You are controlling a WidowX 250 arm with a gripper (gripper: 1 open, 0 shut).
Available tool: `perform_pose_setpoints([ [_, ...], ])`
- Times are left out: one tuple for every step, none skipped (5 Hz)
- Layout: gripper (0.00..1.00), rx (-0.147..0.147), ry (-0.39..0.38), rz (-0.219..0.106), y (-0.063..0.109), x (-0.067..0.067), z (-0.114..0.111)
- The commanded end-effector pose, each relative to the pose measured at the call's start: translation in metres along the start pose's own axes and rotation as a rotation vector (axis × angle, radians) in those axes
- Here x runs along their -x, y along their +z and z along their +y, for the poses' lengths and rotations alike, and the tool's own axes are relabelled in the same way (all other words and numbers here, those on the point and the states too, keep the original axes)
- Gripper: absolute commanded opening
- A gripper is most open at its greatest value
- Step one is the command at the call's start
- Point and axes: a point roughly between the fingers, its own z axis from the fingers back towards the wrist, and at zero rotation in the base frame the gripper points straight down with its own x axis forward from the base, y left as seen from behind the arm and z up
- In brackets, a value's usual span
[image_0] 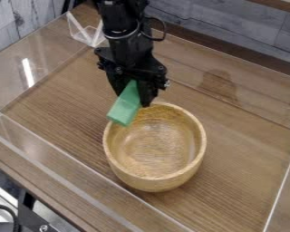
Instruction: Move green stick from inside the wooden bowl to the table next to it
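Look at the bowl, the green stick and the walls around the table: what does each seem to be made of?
Wooden bowl: light tan wood, apparently unpainted; grain rings show inside.
Green stick: uniform matte bright green, no grain visible; painted wood or plastic, cannot tell which.
Walls: clear glossy sheet, likely acrylic; the table shows through, with bright reflections.

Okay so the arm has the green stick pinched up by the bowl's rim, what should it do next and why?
Probably shift left, away from the bowl, then lower. The gripper holds the green stick tilted, its lower end at the bowl's far-left rim, not yet flat on the table.
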Motion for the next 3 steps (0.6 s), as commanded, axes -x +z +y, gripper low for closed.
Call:
perform_pose_setpoints([
  [0.00,0.001,0.014,-0.056,0.016,-0.013,-0.002],
  [0.00,0.013,0.027,-0.080,0.027,-0.021,-0.007],
  [0.00,0.035,0.049,-0.120,0.043,-0.039,-0.019],
])
